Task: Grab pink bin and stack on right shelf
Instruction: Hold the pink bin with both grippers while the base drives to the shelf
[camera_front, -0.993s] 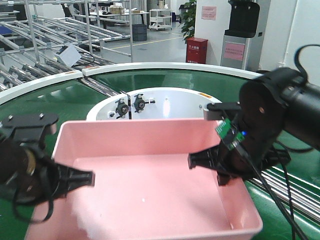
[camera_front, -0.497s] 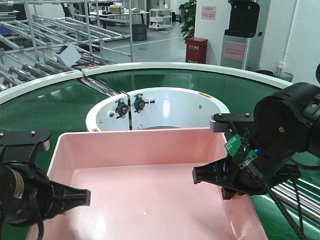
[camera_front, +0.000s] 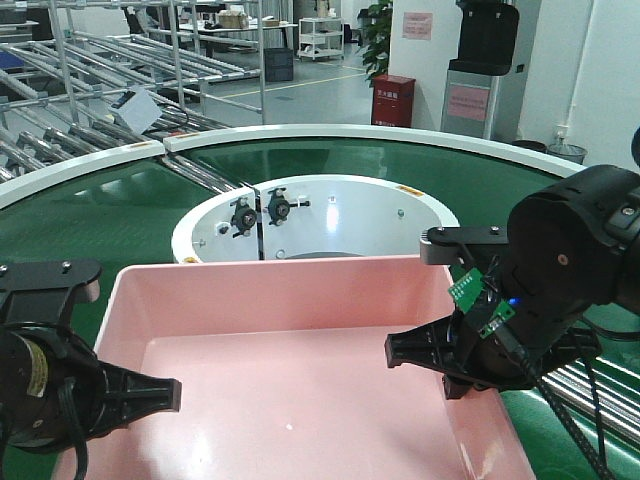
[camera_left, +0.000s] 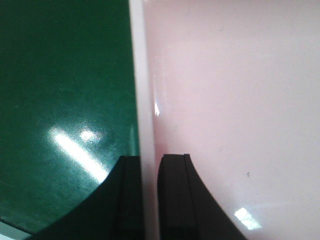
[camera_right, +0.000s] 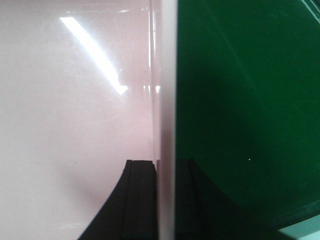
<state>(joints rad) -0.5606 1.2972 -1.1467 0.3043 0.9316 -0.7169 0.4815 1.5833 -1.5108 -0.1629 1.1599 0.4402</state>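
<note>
The pink bin (camera_front: 290, 390) fills the lower half of the front view, held level over the green conveyor belt between both arms. My left gripper (camera_front: 118, 395) is shut on the bin's left wall, with one finger inside and one outside. The left wrist view shows that gripper (camera_left: 148, 165) with its black fingers (camera_left: 175, 200) straddling the pale rim (camera_left: 141, 75). My right gripper (camera_front: 452, 362) clamps the right wall in the same way. In the right wrist view its jaws (camera_right: 165, 165) pinch the rim (camera_right: 166, 75). The right shelf is out of view.
The curved green conveyor belt (camera_front: 120, 200) wraps a white round hub (camera_front: 350, 215) just beyond the bin. Steel rollers (camera_front: 590, 375) run at the lower right. Pipe-frame roller racks (camera_front: 100, 60) stand at the back left, and a red cabinet (camera_front: 393, 100) stands behind the belt.
Since a second ago both arms and the bin have dropped lower in the view, towards the camera. Over the last half second nothing has moved.
</note>
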